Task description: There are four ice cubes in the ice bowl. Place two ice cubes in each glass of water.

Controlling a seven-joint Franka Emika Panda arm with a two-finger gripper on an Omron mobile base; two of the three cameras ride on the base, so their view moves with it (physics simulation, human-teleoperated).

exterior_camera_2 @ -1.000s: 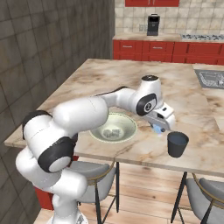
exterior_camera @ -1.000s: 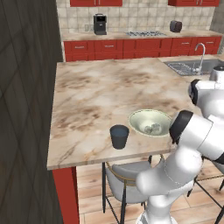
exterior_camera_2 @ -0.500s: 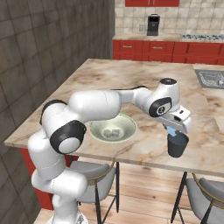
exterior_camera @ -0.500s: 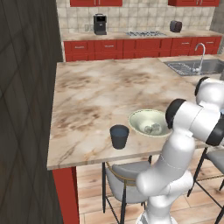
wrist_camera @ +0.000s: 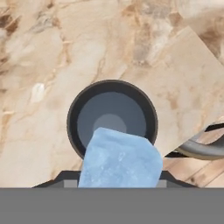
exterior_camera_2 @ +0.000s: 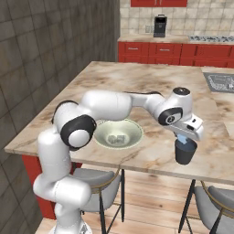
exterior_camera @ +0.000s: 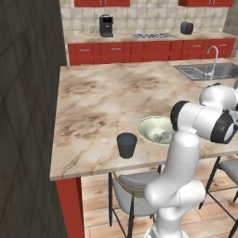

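Claw: the gripper (exterior_camera_2: pixel 184 139) hangs right over one glass and pinches a light blue ice cube (wrist_camera: pixel 119 158) between its two fingers.
Held cube: one. In the hand view it is big and close, with the open mouth of the glass just behind it. In the right base view it shows as a small blue bit (exterior_camera_2: pixel 182 139) just above the rim.
Glasses: two dark blue-grey cups, well apart.
Glass under the claw: it (exterior_camera_2: pixel 185 151) stands near the front edge of the counter, to the right of the bowl in the right base view. From above (wrist_camera: pixel 112 119) its inside looks dark and round.
Other glass: it (exterior_camera: pixel 127 145) stands near the front edge too, on the left of the bowl in the left base view.
Ice bowl: one wide pale bowl (exterior_camera_2: pixel 105 129), between the two glasses. In the left base view the arm hides part of it (exterior_camera: pixel 148 127).
Cubes in the bowl: small greyish lumps lie at the bottom (exterior_camera_2: pixel 117 138). They are too small to count for sure.
Counter: one big marble top (exterior_camera: pixel 107 100) holds the bowl and both cups.
Chairs: grey seats (exterior_camera_2: pixel 93 178) are pushed under the front edge.
Sink: one, with a tap (exterior_camera: pixel 213 54), at the far right of the counter.
Far wall: red cabinets (exterior_camera: pixel 139 51), with one black coffee machine (exterior_camera: pixel 106 25) on top.
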